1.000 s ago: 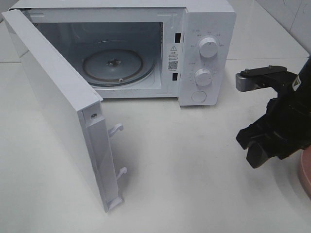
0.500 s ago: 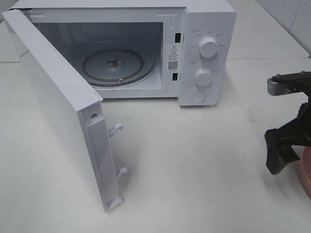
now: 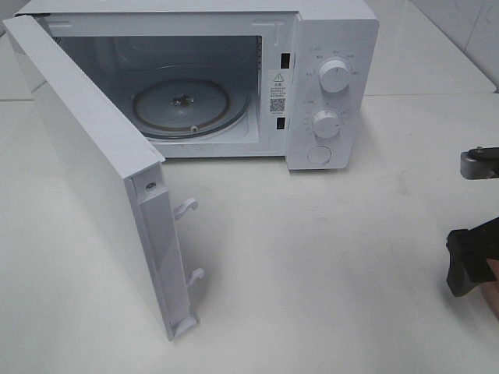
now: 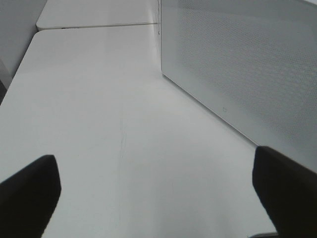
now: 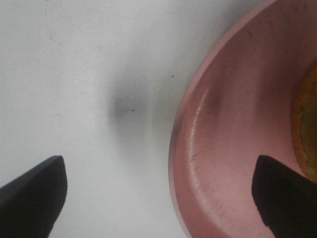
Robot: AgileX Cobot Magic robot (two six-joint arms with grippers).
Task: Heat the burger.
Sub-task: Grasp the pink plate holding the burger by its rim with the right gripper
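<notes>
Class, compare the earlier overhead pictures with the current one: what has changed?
The right gripper, jaws open and empty, withdrew rightwards to the view's edge, ending above the pink plate and its rim. The microwave, its open door and the turntable stayed put.

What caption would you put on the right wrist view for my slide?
Open right gripper over the pink plate rim, a sliver of the burger at the picture's edge.
</notes>
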